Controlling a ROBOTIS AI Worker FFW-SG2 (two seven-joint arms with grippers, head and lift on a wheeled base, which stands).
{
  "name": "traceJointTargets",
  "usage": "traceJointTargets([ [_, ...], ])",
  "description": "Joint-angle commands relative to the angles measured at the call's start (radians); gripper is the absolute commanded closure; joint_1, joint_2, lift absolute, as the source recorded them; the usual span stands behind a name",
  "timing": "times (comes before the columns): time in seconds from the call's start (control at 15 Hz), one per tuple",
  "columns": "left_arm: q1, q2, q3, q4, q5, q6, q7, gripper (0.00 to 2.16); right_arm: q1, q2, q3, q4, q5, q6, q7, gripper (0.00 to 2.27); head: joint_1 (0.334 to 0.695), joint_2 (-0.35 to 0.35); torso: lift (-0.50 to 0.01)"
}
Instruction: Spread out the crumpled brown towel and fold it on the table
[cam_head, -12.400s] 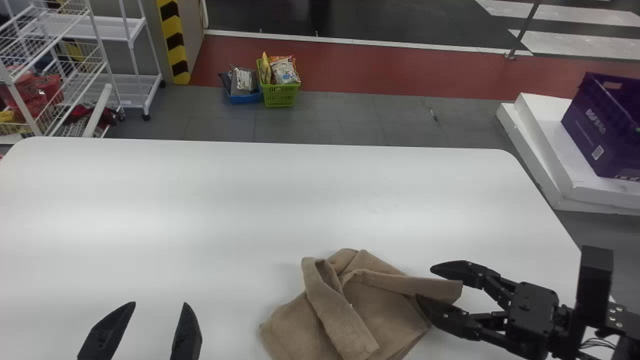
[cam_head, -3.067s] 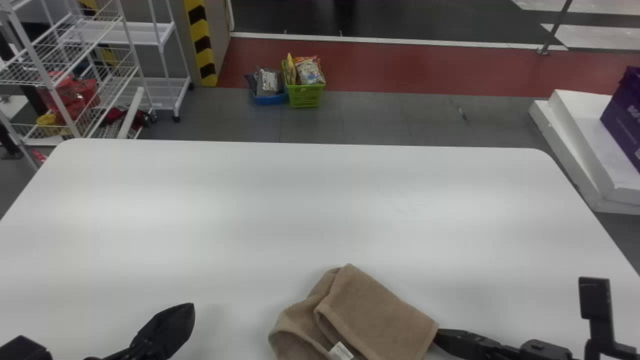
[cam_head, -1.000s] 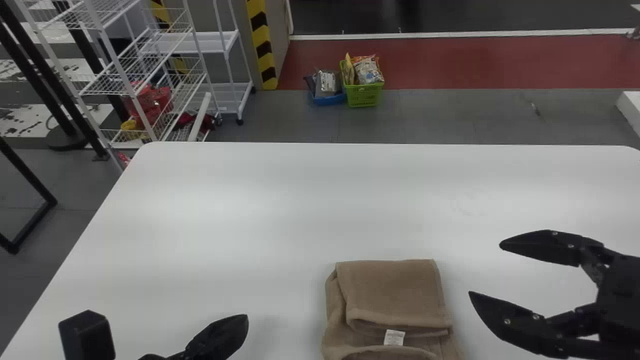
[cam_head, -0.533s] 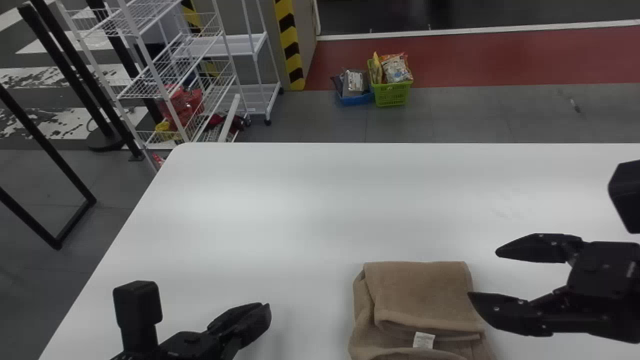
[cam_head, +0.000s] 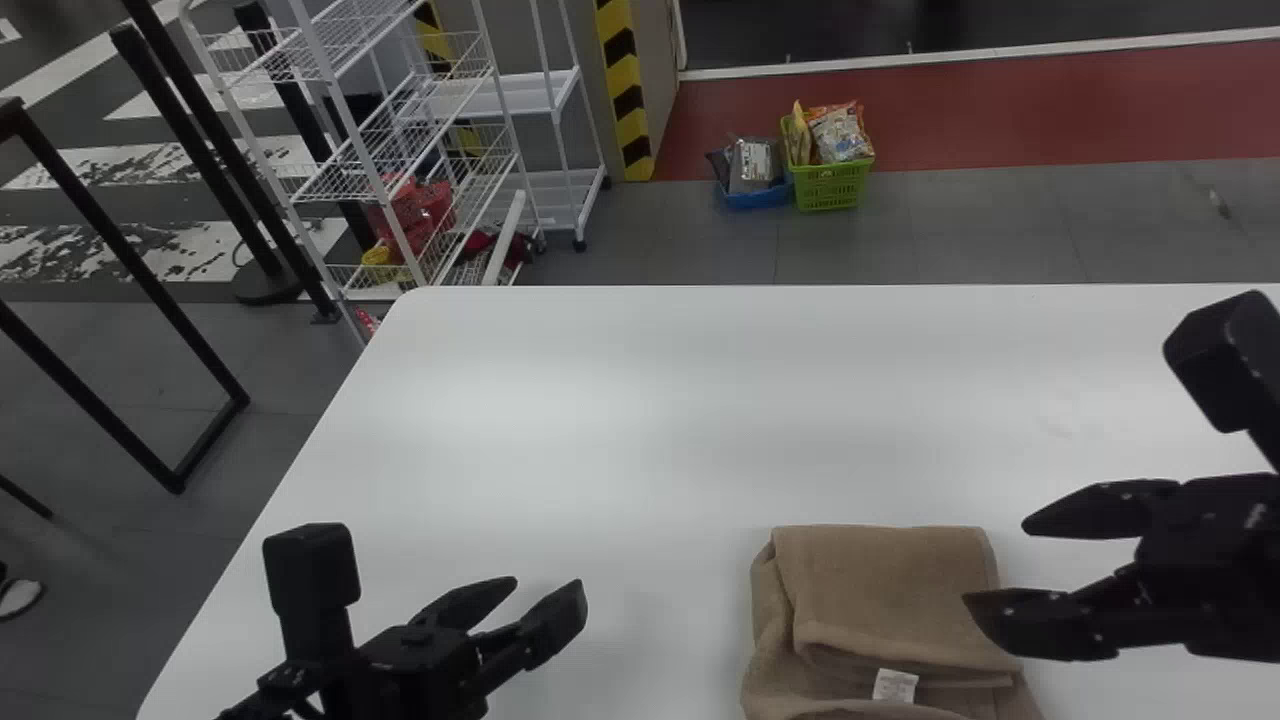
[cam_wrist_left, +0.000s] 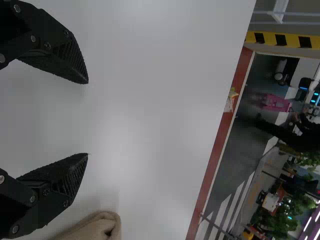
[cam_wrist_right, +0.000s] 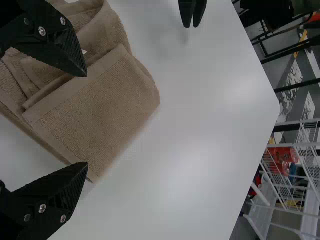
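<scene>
The brown towel (cam_head: 890, 600) lies folded into a rough rectangle near the table's front in the head view, a white tag on its front part and its lower end cut off by the frame. To its left, my left gripper (cam_head: 552, 592) stands open and apart from it. My right gripper (cam_head: 1000, 565) is open at the towel's right edge, one finger tip close beside or over that edge. The left wrist view has my left gripper (cam_wrist_left: 88, 118) open over bare tabletop, a corner of the towel (cam_wrist_left: 97, 227) nearby. In the right wrist view, the towel (cam_wrist_right: 102, 100) lies between and under my right gripper's open fingers.
The white table (cam_head: 650, 400) extends behind and left of the towel. On the floor past its far edge stand a green basket (cam_head: 830, 186) with packets and a blue one (cam_head: 755, 197). A white wire rack (cam_head: 400, 150) is at the back left.
The head view has swung left, shifting the scene rightward. Earlier crumpled, the towel is now folded flatter. My right gripper has let go of it; my left gripper's fingers have parted within the last half second.
</scene>
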Motion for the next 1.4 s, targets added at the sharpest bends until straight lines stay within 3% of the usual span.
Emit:
traceJointTargets([
  [0.0,0.002,-0.001,-0.002,-0.015,-0.003,-0.031,-0.001,0.37,-0.015,-0.017,0.052,0.008,0.004,0.069,0.005,0.22,0.695,0.232,-0.127],
  [0.47,-0.005,-0.001,0.000,-0.049,-0.033,-0.016,-0.001,0.37,-0.068,-0.051,0.217,0.067,0.047,0.161,0.005,0.22,0.695,0.278,-0.127],
  [0.8,-0.006,-0.001,-0.007,-0.050,-0.040,-0.007,0.007,0.37,-0.111,-0.062,0.339,0.001,0.191,0.023,0.005,0.35,0.695,0.291,-0.127],
  [0.93,-0.006,-0.001,-0.003,-0.050,-0.040,-0.007,0.010,0.37,-0.137,-0.097,0.370,-0.018,0.187,-0.063,0.005,0.34,0.695,0.310,-0.127],
  [1.13,-0.008,-0.001,0.000,-0.050,-0.037,-0.007,0.010,0.37,-0.044,-0.143,0.407,-0.028,0.191,-0.351,0.005,0.33,0.695,0.334,-0.127],
  [1.33,-0.017,-0.001,-0.002,-0.049,-0.040,-0.001,0.013,0.37,-0.007,-0.225,0.425,-0.047,0.193,-0.434,0.005,0.30,0.695,0.350,-0.127],
])
